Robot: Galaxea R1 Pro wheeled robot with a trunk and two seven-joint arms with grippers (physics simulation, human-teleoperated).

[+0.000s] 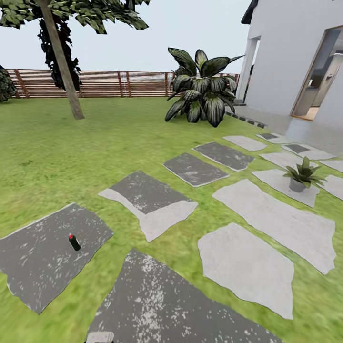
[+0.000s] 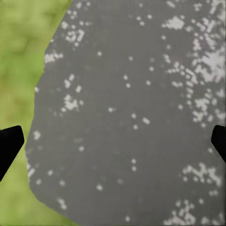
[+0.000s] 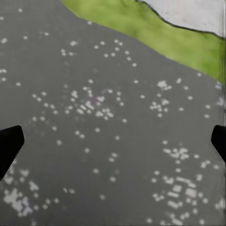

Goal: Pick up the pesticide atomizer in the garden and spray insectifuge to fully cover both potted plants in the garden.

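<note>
The small slim dark bottle with a red tip, the pesticide atomizer (image 1: pixel 74 242), stands slightly tilted on a dark grey speckled stepping stone (image 1: pixel 43 259) at the lower left of the head view, on the green lawn (image 1: pixel 71 152) of the garden; it is too small for any label or writing on it to be read. Well apart from it, toward the right of the same view, a small potted plant with pointed green leaves in a grey pot (image 1: pixel 302 176) sits on a pale grey stepping stone (image 1: pixel 286 183). More irregular stones, some dark and some pale, lie between and around them, and another dark speckled slab (image 1: pixel 166 305) runs along the bottom of the view. Farther back a large broad-leaved dark green bush (image 1: pixel 202 88) grows near the corner of a white house wall (image 1: pixel 290 57), a leaning tree trunk (image 1: pixel 62 62) rises at the left, and a brown slatted wooden fence (image 1: pixel 105 83) closes the lawn. The left wrist view looks down on dark speckled stone beside grass, with the left hand (image 2: pixel 113 146) released, its black fingertips (image 2: pixel 9 143) at the two edges and nothing between them. The right wrist view shows the right hand (image 3: pixel 113 146) likewise spread wide and empty over dark stone, with a strip of grass and a pale slab beyond.
</note>
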